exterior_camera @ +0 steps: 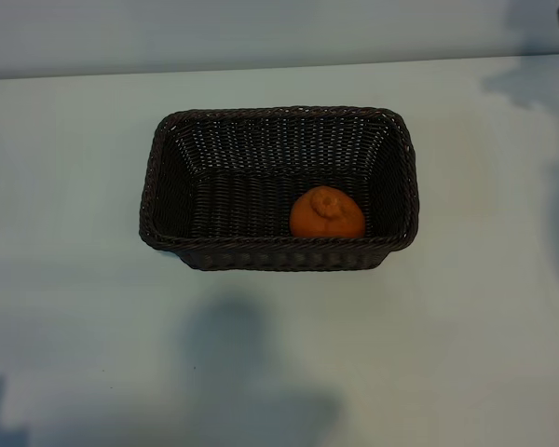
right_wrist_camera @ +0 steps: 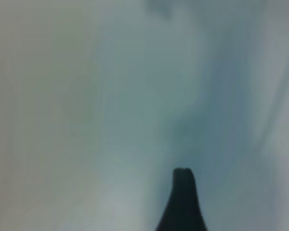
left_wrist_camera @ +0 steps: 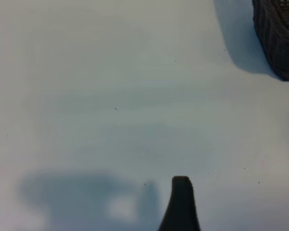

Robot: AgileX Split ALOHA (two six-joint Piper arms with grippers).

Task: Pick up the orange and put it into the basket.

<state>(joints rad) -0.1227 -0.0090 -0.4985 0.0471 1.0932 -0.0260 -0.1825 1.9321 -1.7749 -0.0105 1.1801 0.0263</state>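
Orange (exterior_camera: 327, 213): small, round, bright orange, dimpled skin, puckered stem end turned up; all but its lower edge shows.
Orange's place: inside the basket (exterior_camera: 164, 158), on its woven floor, in the near right part, close against the near wall.
Basket: rectangular, dark brown wicker, rounded corners, braided rim; upright in the middle of the tabletop (exterior_camera: 74, 307); holds only the orange.
Tabletop: pale, plain, crossed by soft grey shadows near the front and at the right edge.
Left claw (left_wrist_camera: 180, 204): one dark fingertip shows over bare tabletop, the basket's corner (left_wrist_camera: 279, 38) well apart; it holds nothing and stands wide.
Right claw (right_wrist_camera: 183, 202): one dark fingertip over blurred tabletop; grips nothing; its width I cannot tell.
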